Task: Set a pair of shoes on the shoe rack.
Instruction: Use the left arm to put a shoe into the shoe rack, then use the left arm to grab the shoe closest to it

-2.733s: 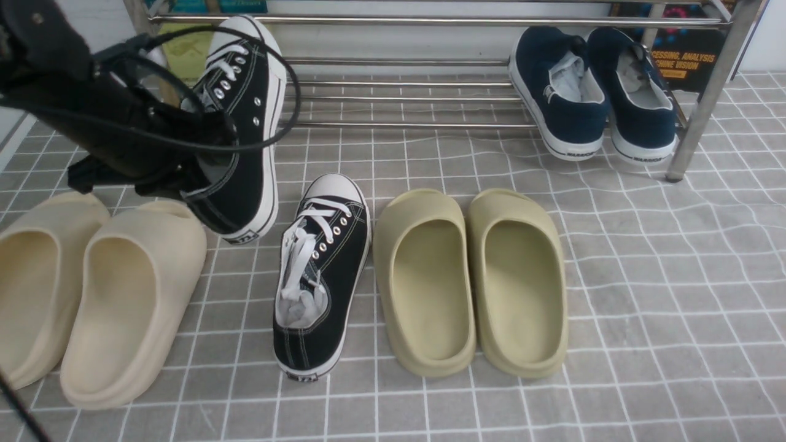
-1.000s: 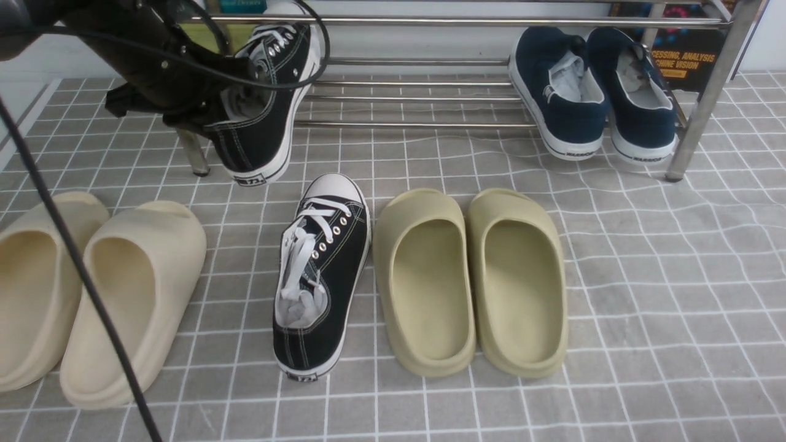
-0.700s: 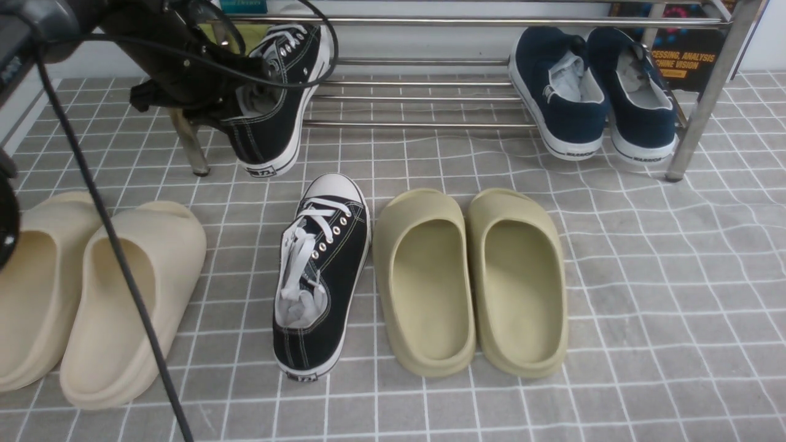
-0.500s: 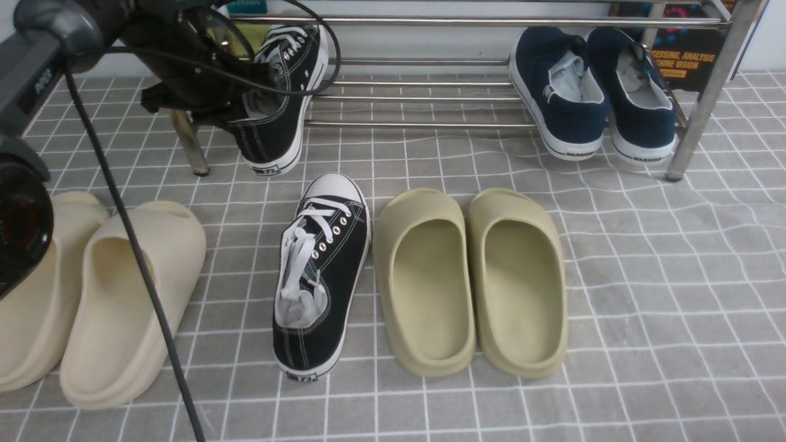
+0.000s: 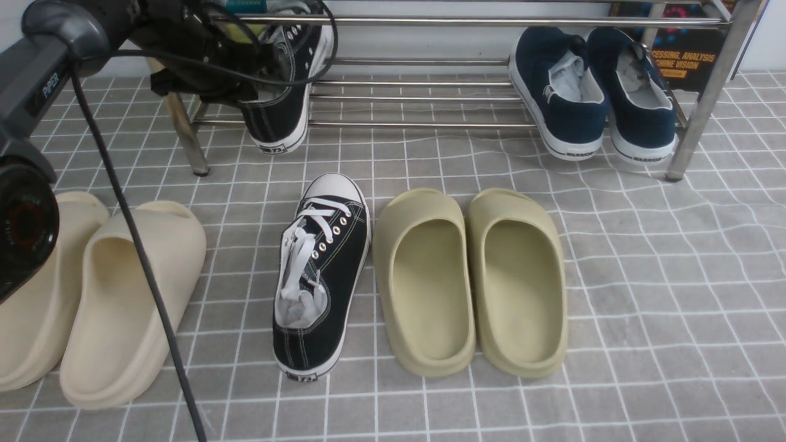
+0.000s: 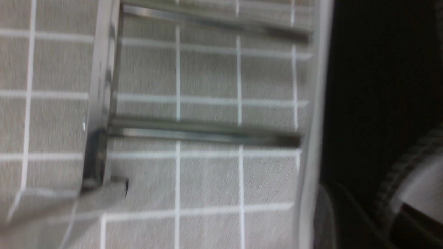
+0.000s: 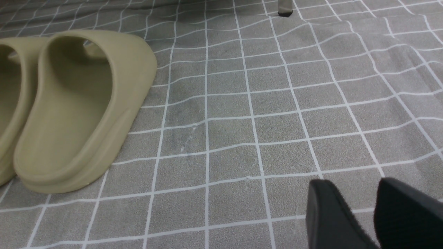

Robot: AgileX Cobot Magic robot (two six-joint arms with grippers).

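Where the shoe rack (image 5: 430, 21) runs along the far edge of the bench (image 5: 645, 276), one black sneaker (image 5: 284, 116) lies sloped on its tubes near the far-left corner. Its heel overhangs the front tube, and the heel tag is too small to read. The left end effector (image 5: 249, 73) sits at that sneaker's collar, but black on black hides its fingers, so I cannot tell whether they grip. The left arm (image 5: 37, 83) is lettered "PIPER". The second black sneaker (image 5: 331, 258) stands mid-bench, toe toward the far edge, just beside the olive slides (image 5: 430, 282) on its right. Cream slides (image 5: 123, 294) lie at the left edge. Navy slip-ons (image 5: 568, 104) sit on the rack near the far-right corner, before a poster (image 5: 688, 61) reading "ANALYSIS" and "VISION". The right end effector (image 7: 363, 188) hangs part open and empty.
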